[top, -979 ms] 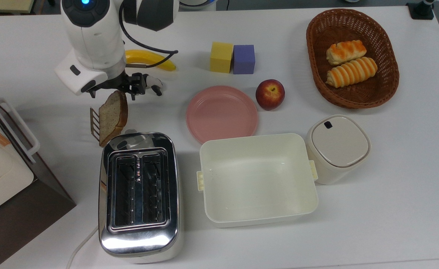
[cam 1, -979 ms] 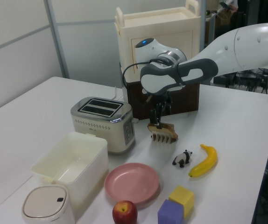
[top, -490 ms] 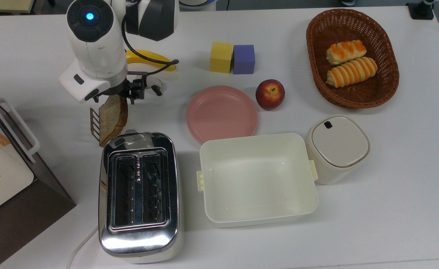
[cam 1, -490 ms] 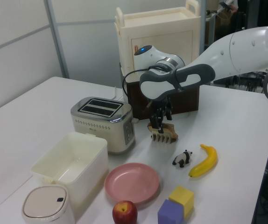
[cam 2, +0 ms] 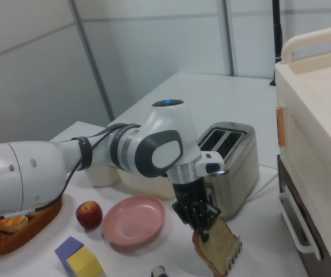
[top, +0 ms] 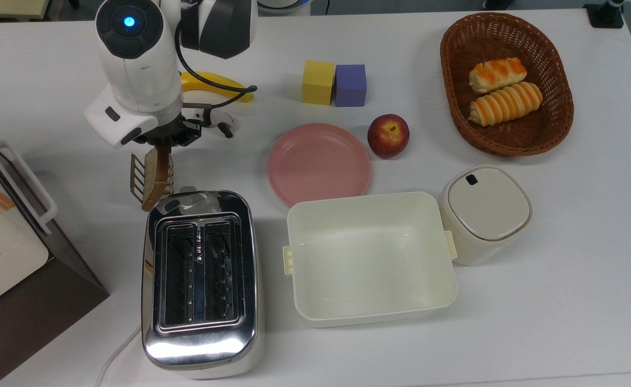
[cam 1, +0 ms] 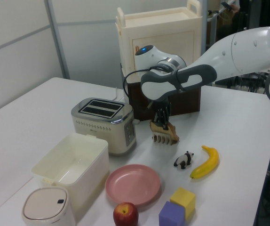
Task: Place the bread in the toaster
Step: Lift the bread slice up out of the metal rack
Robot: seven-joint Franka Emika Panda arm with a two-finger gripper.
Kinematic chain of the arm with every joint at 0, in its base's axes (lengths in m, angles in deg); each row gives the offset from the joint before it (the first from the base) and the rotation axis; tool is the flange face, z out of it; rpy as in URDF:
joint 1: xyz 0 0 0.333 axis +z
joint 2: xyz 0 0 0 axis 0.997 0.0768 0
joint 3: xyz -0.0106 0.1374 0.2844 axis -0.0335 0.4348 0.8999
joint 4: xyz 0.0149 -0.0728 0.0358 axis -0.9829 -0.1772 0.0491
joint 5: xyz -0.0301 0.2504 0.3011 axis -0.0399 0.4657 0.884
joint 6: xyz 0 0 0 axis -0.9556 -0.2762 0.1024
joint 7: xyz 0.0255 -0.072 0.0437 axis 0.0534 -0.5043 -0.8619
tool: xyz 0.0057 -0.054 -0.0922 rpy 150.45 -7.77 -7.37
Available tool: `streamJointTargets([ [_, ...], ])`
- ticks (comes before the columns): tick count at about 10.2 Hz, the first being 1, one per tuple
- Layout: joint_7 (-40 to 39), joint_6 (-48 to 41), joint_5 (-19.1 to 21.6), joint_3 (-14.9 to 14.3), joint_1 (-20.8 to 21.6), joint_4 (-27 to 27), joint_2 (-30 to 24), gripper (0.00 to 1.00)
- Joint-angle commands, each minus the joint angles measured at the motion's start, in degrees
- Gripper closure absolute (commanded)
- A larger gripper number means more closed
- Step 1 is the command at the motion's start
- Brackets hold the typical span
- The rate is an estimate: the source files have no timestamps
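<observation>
one slice of bread [top: 156, 173] sits pinched in my fingers [cam 2: 203, 228], upright in the toast rack [cam 1: 164, 137] on the table [top: 509, 269], just beside the toaster [top: 200, 279].

The arm [cam 1: 238, 47] is glossy white with grey joint bands, a blue light, a black cable and black jaws.

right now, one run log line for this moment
phase: grasp | gripper: shut on bread | bread: in toast rack | toaster: slots empty

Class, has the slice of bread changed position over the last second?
Yes. In the top view the bread in the rack beside the toaster has turned more edge-on, gripped by the gripper.
</observation>
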Motion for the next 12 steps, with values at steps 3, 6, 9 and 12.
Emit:
streamJointTargets([
  [3, 0.7, 0.76, -0.82, -0.48, -0.13, 0.85, -3.17, 1.0],
  [6, 2.89, 0.58, -0.38, -0.49, -0.13, 2.79, -8.45, 1.0],
  [9, 5.36, 0.84, -0.38, 0.48, 0.4, 5.61, -10.22, 1.0],
  [12, 6.86, 2.24, -0.12, 3.89, 0.49, 9.19, -9.52, 1.0],
])
